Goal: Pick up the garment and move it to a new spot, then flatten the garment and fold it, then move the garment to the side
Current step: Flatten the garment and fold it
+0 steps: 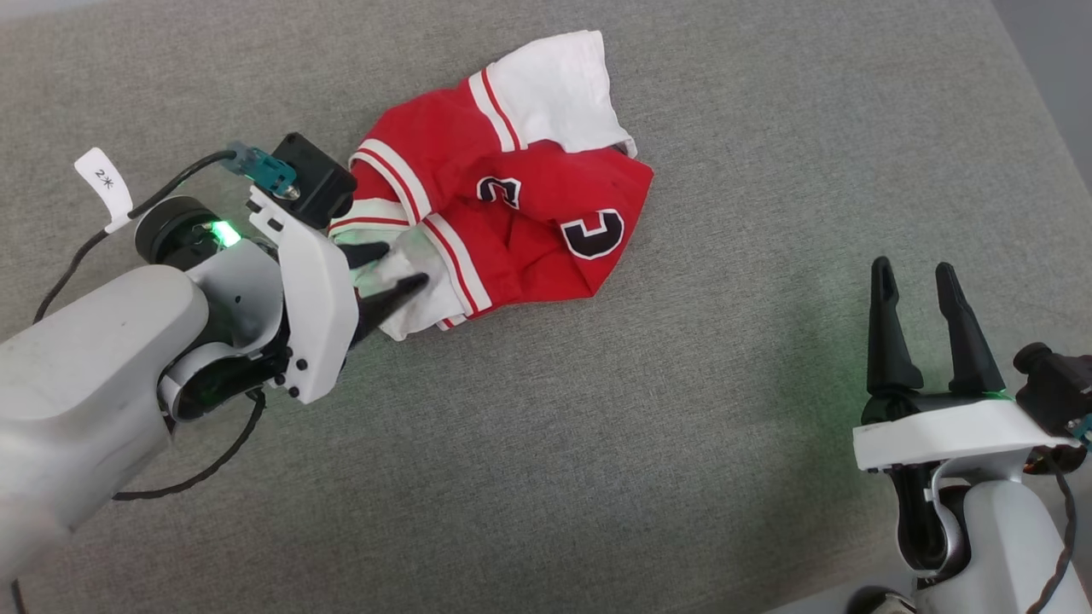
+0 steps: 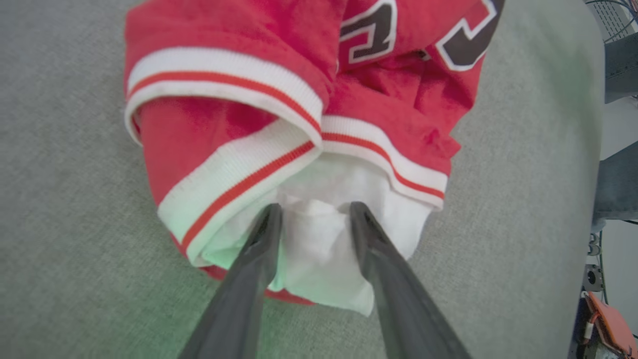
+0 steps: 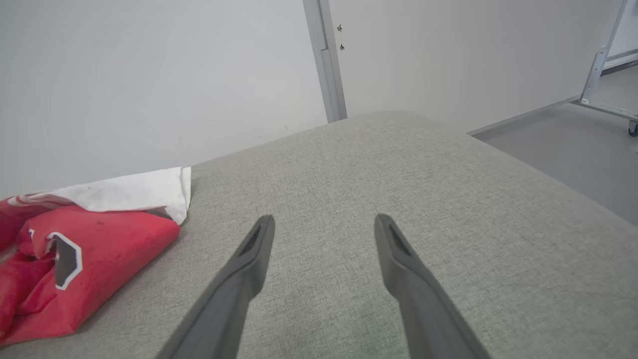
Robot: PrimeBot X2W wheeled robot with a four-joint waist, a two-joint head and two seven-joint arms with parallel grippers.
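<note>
The garment (image 1: 529, 213) lies crumpled on the grey padded surface (image 1: 597, 443), red with white sleeves, striped trim and black white-edged characters. My left gripper (image 1: 405, 264) is at its near-left corner, low on the cloth. In the left wrist view the left gripper (image 2: 315, 207) has its jaws apart, one finger on each side of a bunched white fold of the garment (image 2: 224, 124), which still rests on the surface. My right gripper (image 1: 913, 266) stands open well to the right, apart from the cloth. The right gripper (image 3: 324, 219) has nothing between its fingers, and the garment (image 3: 99, 249) lies at its left.
The padded surface's right edge (image 1: 1036, 77) runs down the far right, with floor beyond it. A pale wall (image 3: 149, 75) and a metal post (image 3: 326, 60) stand behind the surface. A paper tag (image 1: 104, 177) hangs on the left arm's cable.
</note>
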